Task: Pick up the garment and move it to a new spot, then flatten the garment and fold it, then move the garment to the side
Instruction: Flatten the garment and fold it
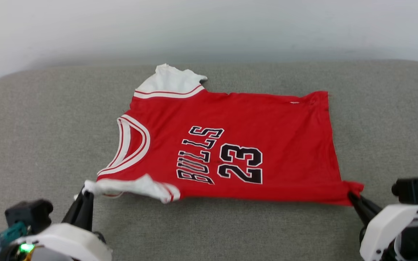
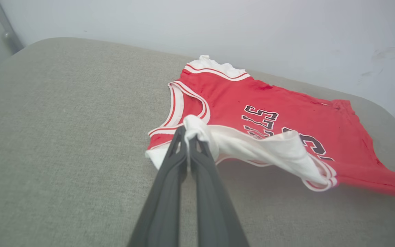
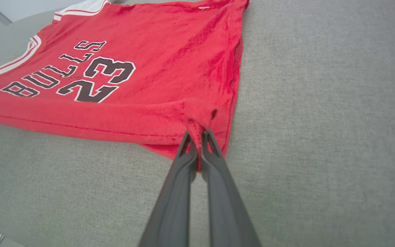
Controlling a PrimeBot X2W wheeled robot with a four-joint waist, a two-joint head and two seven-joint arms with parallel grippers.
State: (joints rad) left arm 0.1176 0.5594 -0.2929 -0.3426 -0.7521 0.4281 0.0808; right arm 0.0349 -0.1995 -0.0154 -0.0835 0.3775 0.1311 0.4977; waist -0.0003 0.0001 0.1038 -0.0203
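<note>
The garment (image 1: 252, 119), a red jersey with "BULLS" and "23" in black, white-outlined print, lies spread across the middle of the head view on a grey upholstered surface (image 1: 35, 119), its striped neckline (image 1: 131, 145) toward the left of the frame and its hem toward the right. One white sleeve (image 1: 169, 81) sticks out at the upper edge of the cloth, near the pale wall (image 1: 209, 25) that runs along the top of the frame. The other white sleeve (image 1: 136, 186) lies along the lower edge, lifted and stretched toward the lower left. There the left end effector (image 1: 86, 194) is clenched on the tip of that sleeve. In the left wrist view its two dark fingers (image 2: 170, 178) meet at the centre of the frame with the white fabric bunched between their tips, and the sleeve sags rightward from them. At the lower right of the head view the right end effector (image 1: 351, 195) grips the near corner of the red hem. In the right wrist view its fingers (image 3: 180, 178) are pressed together on a small pinch of red cloth at the frame's centre, and the hem edge runs up toward the top of the frame.
</note>
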